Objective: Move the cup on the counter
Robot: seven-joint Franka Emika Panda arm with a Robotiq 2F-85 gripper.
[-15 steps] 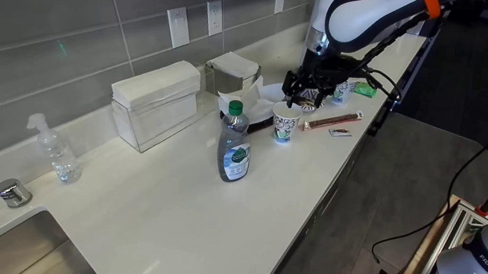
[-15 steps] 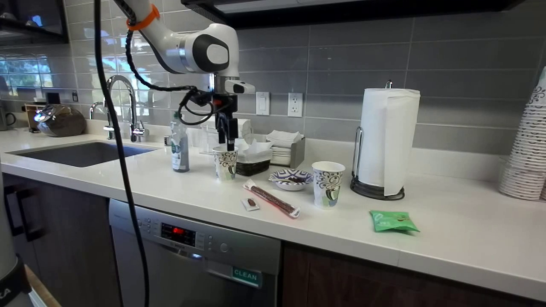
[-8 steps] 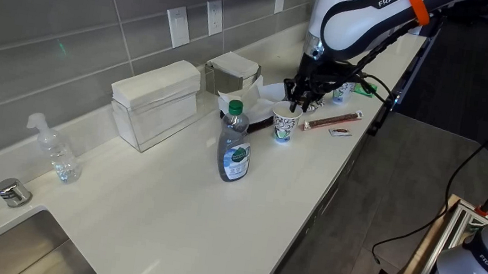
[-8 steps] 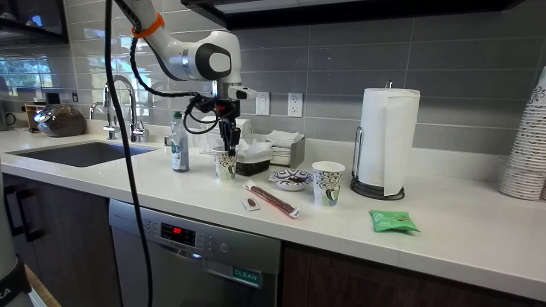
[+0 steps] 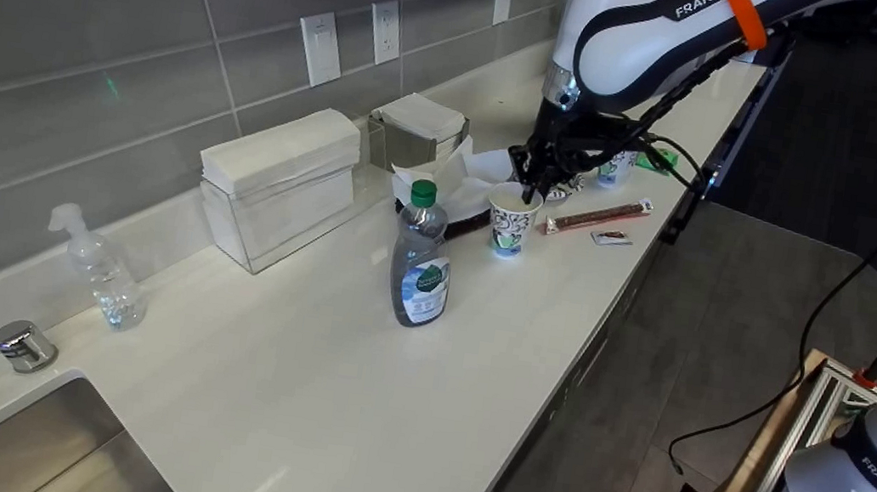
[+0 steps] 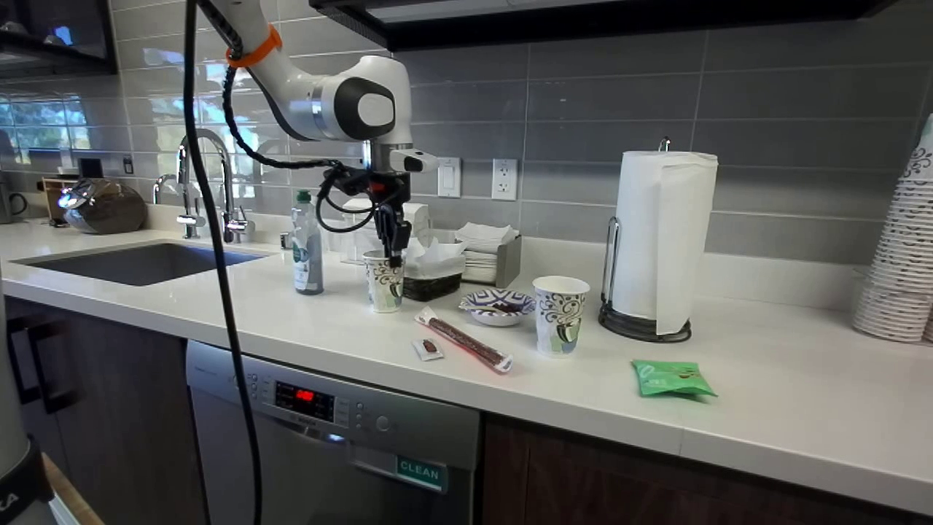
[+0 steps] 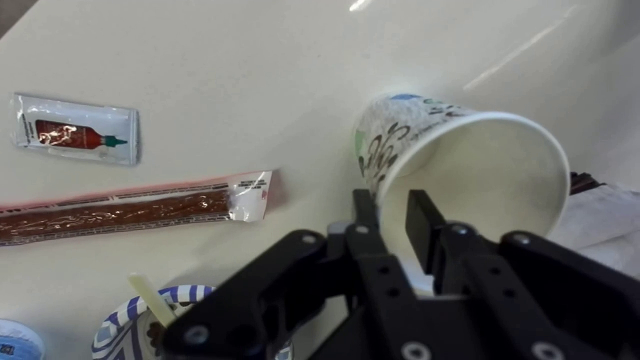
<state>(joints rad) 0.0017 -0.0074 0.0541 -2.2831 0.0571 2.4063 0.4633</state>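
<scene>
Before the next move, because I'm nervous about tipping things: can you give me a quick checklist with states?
1. Cup upright on the counter: ok.
2. Gripper open: ok, gap between its fingers.
3. Cup wall between them: ok, one inside, one outside.
4. Wrapped stick apart from cup: ok.
5. Dark basket not touching cup: cannot tell.
6. Cup secured for lifting: not ok, fingers not closed on it.

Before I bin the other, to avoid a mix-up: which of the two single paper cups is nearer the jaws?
The cup nearer the soap bottle: its rim runs between the jaws in the wrist view. The other cup, beside the paper towels, stands apart.
</scene>
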